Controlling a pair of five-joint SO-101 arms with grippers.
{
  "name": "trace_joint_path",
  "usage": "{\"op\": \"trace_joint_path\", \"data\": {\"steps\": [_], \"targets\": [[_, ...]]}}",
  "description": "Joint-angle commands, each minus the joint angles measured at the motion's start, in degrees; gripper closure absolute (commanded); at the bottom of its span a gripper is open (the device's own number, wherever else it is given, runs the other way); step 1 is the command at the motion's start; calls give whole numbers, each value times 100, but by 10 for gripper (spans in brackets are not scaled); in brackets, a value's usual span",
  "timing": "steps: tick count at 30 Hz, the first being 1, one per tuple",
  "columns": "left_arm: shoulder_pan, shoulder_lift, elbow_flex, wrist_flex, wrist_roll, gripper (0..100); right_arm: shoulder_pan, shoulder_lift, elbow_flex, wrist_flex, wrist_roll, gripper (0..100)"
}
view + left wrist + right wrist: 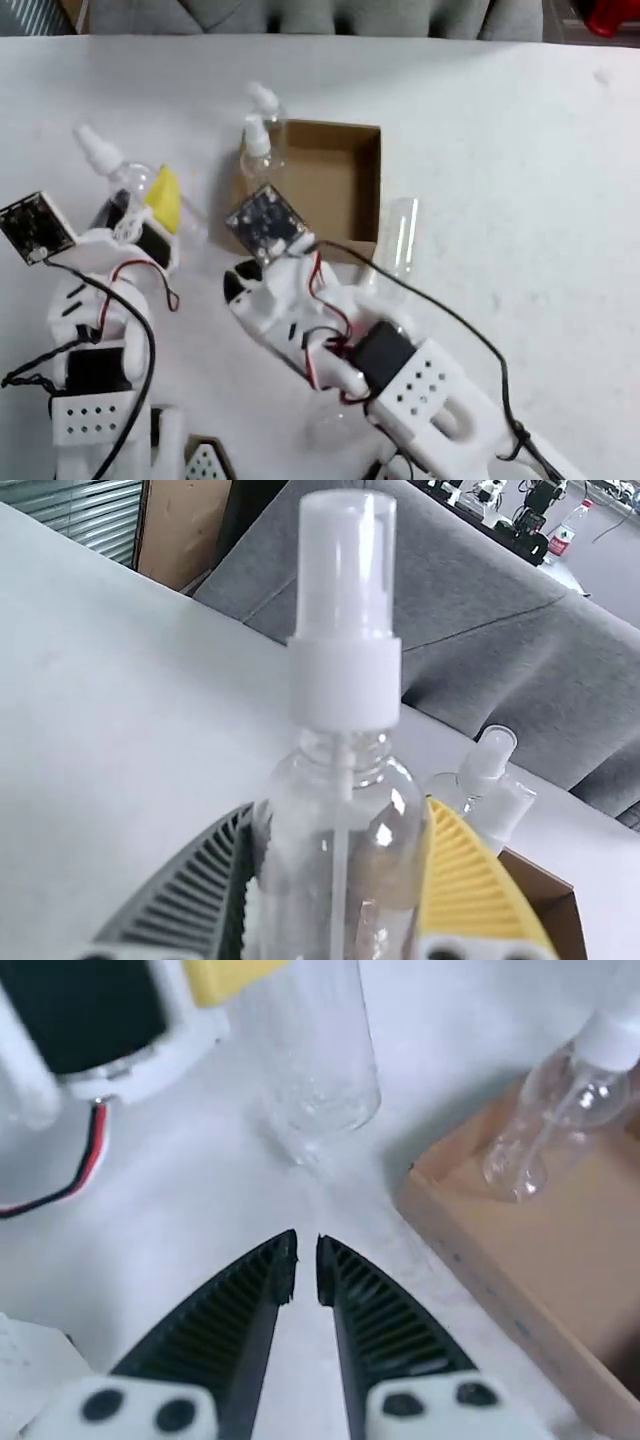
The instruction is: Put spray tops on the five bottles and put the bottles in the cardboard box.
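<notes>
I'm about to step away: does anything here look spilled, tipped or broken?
Nothing looks spilled or broken. One clear bottle beside the cardboard box stands out as uncapped, while two capped bottles are in the box. Whether the uncapped one stands or lies I cannot tell.

Clear bottle (340,880), white spray top (345,610), brown cardboard box (335,185), yellow-and-grey ribbed left hand (340,815), black ribbed right hand (305,1257)

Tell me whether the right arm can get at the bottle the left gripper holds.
Probably yes. The bottle is just ahead of the right gripper, with bare table between; its nearly shut jaws would need opening first.
</notes>
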Motion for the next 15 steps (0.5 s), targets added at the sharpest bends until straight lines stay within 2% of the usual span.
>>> {"op": "trace_joint_path", "data": {"steps": [1,8,15], "targets": [[-75,-4,-413,-185,149,979,-242,-286,422,-989,-70,982],[-75,-13,-396,-149,132,979,-752,-303,1459,-2782,-35,982],[-40,-57,-404,-132,123,979,-760,-277,1864,-3609,-35,982]]}}
